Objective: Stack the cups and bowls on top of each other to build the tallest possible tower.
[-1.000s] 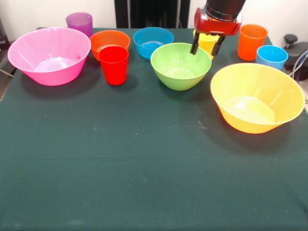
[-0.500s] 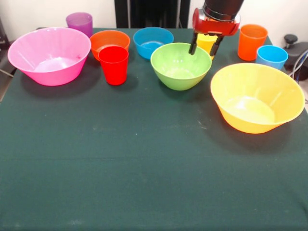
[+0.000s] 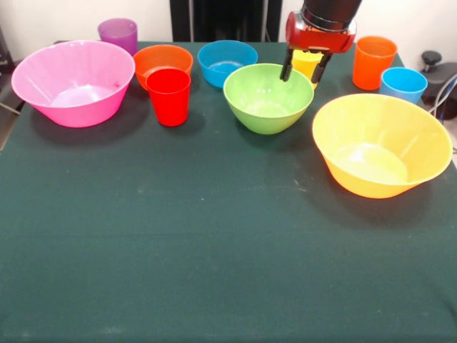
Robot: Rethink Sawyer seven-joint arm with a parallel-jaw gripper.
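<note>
My gripper (image 3: 303,70) hangs open at the far side of the table, its two black fingers standing on either side of the yellow cup (image 3: 308,66), just behind the lime green bowl (image 3: 268,97). Whether the fingers touch the cup I cannot tell. The red cup (image 3: 168,96) stands upright left of the green bowl. Along the back sit the purple cup (image 3: 118,33), the small orange bowl (image 3: 162,60), the small blue bowl (image 3: 227,61), the orange cup (image 3: 373,62) and the light blue cup (image 3: 403,84). The large pink bowl (image 3: 73,82) is at far left, the large yellow-orange bowl (image 3: 381,144) at right. Nothing is stacked.
The dark green tablecloth (image 3: 214,250) covers the table, its whole near half bare. A black object with cables (image 3: 437,71) lies beyond the table's right edge.
The gripper has hardly moved around the yellow cup since a second ago; in the last half second nothing moved.
</note>
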